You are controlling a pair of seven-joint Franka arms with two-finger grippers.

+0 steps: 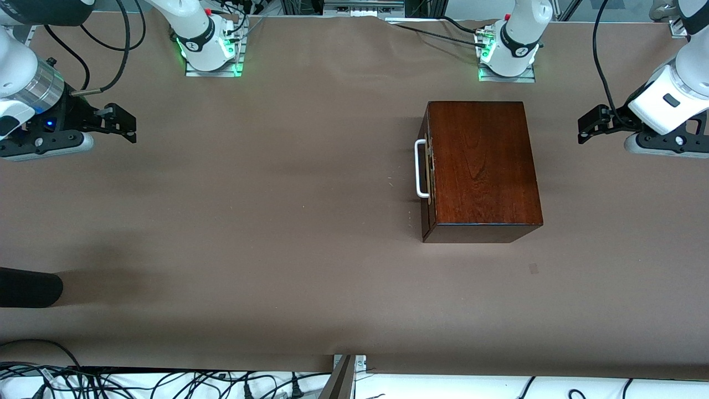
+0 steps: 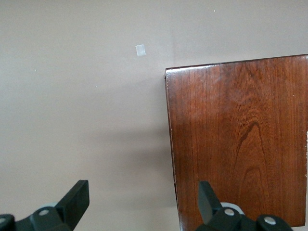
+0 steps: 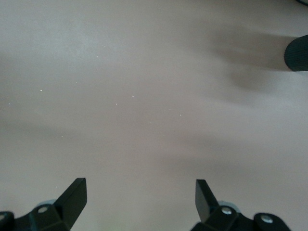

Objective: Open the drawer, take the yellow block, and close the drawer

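The glossy dark mahogany box point(image 1: 482, 166) stands on the table toward the left arm's end. Its drawer is pushed in, and the drawer's white U-shaped handle point(image 1: 421, 169) faces the right arm's end. The yellow block is hidden. My left gripper point(image 1: 581, 127) is open and empty, held above the table beside the box's closed back end. In the left wrist view the left gripper point(image 2: 143, 202) straddles an edge of the box top point(image 2: 240, 139). My right gripper point(image 1: 132, 124) is open and empty above bare table at the right arm's end, and the right wrist view point(image 3: 140, 199) shows the same.
A black rounded object point(image 1: 27, 288) juts in at the right arm's end, nearer the front camera, and shows in the right wrist view point(image 3: 296, 53). A small pale patch point(image 1: 533, 269) lies on the brown table cover point(image 1: 277, 221) nearer the camera than the box.
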